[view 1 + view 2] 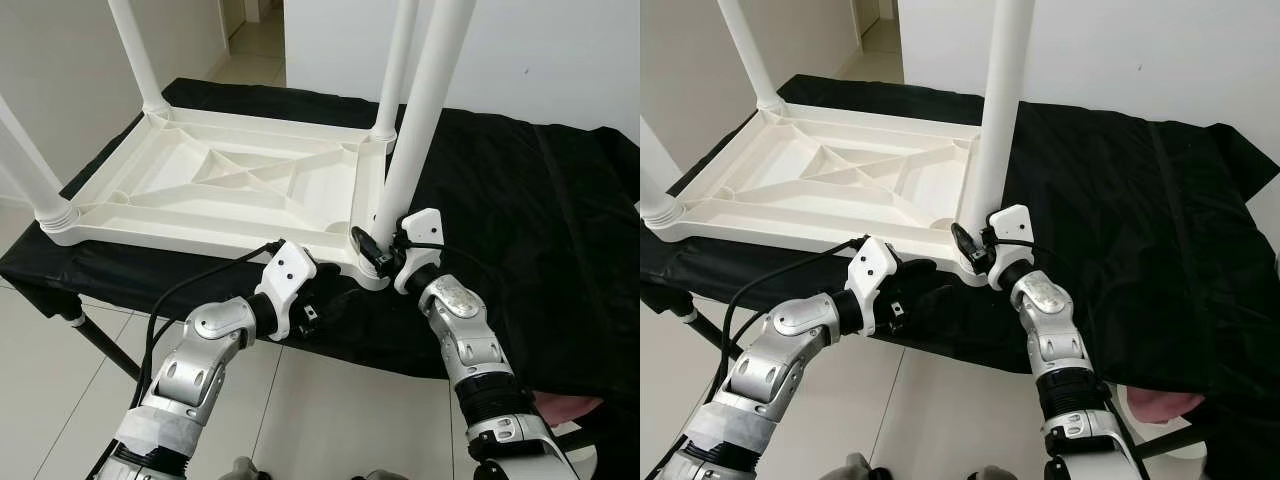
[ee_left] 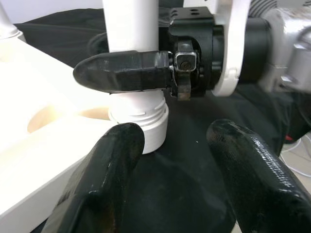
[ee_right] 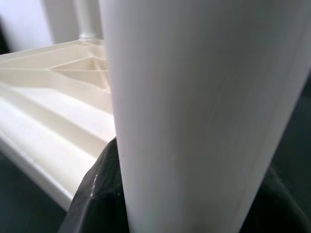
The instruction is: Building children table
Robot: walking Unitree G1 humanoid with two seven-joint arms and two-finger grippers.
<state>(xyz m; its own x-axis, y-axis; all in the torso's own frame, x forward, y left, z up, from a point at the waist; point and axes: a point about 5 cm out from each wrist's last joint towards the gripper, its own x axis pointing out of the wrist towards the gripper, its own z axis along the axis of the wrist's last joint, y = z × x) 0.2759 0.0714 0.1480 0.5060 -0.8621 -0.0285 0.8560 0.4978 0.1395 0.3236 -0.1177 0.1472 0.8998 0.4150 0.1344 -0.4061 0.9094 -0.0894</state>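
Left eye view shows the white children's tabletop (image 1: pixel 230 180) lying upside down on a bench draped in black cloth (image 1: pixel 520 200), with three legs already standing in the far and left corner sockets and the fourth leg (image 1: pixel 420 110) rising from the near right corner. The right gripper (image 1: pixel 385 248) is closed around the base of that leg, just above its threaded collar (image 2: pixel 141 114); the right wrist view has the white tube pressed between its black fingers (image 3: pixel 95 194). The left gripper (image 1: pixel 312 305) waits just below the near edge of the tabletop, its fingers (image 2: pixel 104 179) spread wide and holding nothing, pointed toward the same corner. The step in hand looks like seating or screwing this last leg home. The left wrist view still shows thread ridges above the socket rim, so the leg is probably not fully down. To do it well, the leg should stay upright and square to the socket while it is turned, since a tilt could cross the thread or jam it. The grip should stay low, where a twist carries into the joint rather than swaying the long tube. The left gripper would serve best by bracing the tabletop's edge so the light plastic slab does not spin or slide on the smooth cloth.
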